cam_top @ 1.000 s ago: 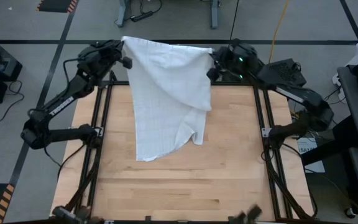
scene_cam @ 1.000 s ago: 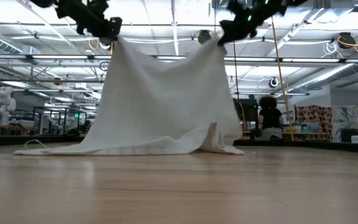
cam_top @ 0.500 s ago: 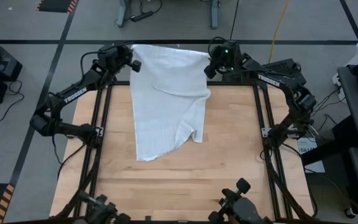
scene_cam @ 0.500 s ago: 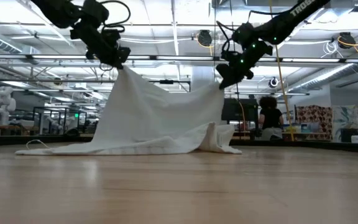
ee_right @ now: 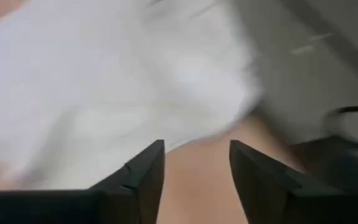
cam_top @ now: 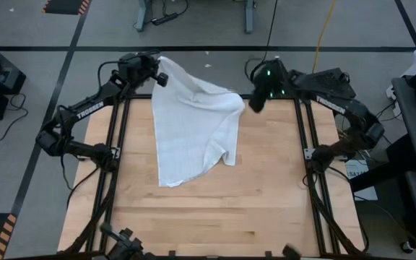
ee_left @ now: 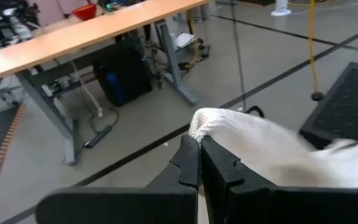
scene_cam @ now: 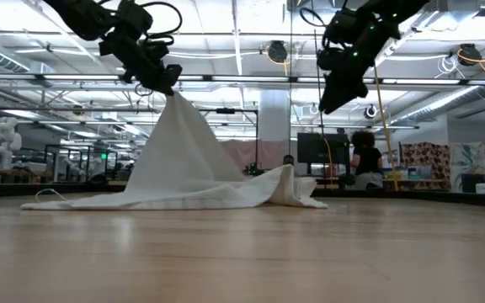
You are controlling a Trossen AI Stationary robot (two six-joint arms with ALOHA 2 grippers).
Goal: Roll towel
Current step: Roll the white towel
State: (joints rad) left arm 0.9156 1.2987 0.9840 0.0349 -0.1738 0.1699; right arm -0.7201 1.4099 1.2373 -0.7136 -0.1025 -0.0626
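The white grid-check towel lies over the far middle of the wooden table. Its near part rests flat on the table, and its far left corner is raised into a peak. My left gripper is shut on that peak, above the table's far edge. My right gripper stands open just right of the towel's far right corner, which lies dropped on the table. In the low view the right gripper hangs above the towel and touches nothing. In its wrist view the open right gripper looks at blurred white cloth. My left gripper pinches the towel's bunched far left corner between its two shut fingers. The fingers slant down from above. The cloth falls from them in a tent-like slope to the table, where the rest of the towel lies.
Dark metal rails run along the table's left and right sides. The near half of the table shows bare wood. Beyond the far edge, in the low view, a person stands among room equipment.
Both grippers have come down toward the table's far edge with the lifted far edge of the towel. My right gripper has then opened and let go of the far right corner. That corner has fallen onto the table. The left corner stays raised.
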